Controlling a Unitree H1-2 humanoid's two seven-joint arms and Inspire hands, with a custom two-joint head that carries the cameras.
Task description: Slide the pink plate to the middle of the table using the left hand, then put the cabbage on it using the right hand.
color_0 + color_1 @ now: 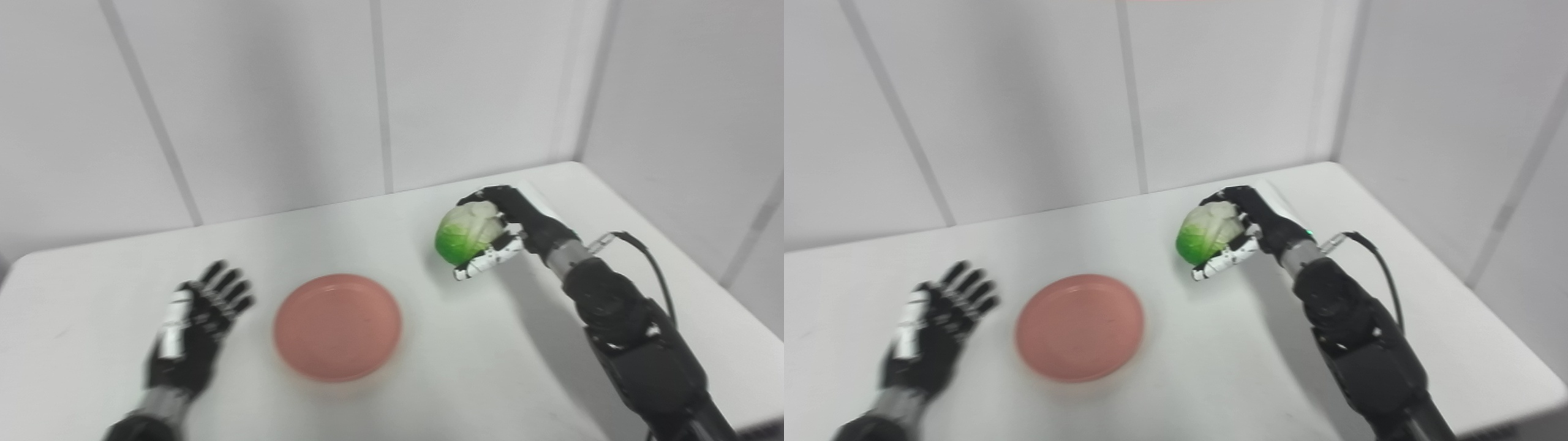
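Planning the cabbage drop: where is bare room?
The pink plate is bare. Free table lies behind it to the wall, and between it and the right hand holding the cabbage. Tightest beside the left hand.

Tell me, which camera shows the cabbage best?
The left eye view: the cabbage looks slightly larger there, clasped in the right hand. The right eye view shows the same green and white head, held alike.
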